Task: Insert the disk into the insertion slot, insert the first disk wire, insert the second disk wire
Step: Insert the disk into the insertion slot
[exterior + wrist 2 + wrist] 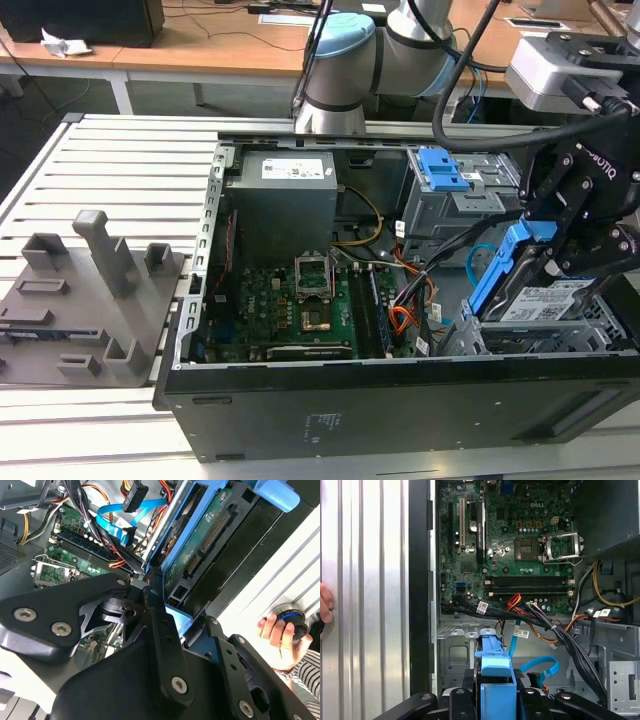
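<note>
The disk (548,296) sits tilted in the gripper (565,262), just above the insertion slot (545,338). The gripper is clamped on its sides.

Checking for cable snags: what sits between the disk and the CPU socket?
In the exterior view, the memory slots and a tangle of orange and black wires lie between the disk and the CPU socket.

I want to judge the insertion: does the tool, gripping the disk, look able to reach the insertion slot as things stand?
Probably yes. In the exterior view the tool holds the disk tilted, just above the insertion slot, and nothing appears to lie between them.
</note>
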`<action>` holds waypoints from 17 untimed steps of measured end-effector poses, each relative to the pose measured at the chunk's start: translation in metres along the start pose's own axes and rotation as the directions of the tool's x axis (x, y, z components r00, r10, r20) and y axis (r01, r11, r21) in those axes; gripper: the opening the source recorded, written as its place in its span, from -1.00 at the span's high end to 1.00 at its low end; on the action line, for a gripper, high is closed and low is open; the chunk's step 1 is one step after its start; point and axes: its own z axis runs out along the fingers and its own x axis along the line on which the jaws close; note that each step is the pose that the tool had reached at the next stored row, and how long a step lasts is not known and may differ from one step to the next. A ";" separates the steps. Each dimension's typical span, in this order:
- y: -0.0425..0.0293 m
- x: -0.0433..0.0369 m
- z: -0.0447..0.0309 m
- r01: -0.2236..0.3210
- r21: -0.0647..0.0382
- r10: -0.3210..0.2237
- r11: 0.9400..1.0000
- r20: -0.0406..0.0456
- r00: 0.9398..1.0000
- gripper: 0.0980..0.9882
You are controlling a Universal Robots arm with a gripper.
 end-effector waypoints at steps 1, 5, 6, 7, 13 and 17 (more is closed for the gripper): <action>0.0000 0.0000 0.0003 0.000 0.000 0.000 1.000 0.000 1.000 0.40; 0.0000 0.0000 0.0004 0.000 0.000 0.000 1.000 0.000 1.000 0.40; 0.0000 0.0000 0.0005 0.000 0.000 0.000 1.000 0.000 1.000 0.40; 0.0000 0.0000 0.0004 0.000 0.000 0.000 1.000 0.000 1.000 0.38; 0.0000 0.0000 0.0006 0.000 0.000 0.000 1.000 0.000 1.000 0.23; 0.0000 0.0000 0.0007 0.000 0.000 0.000 1.000 0.000 1.000 0.42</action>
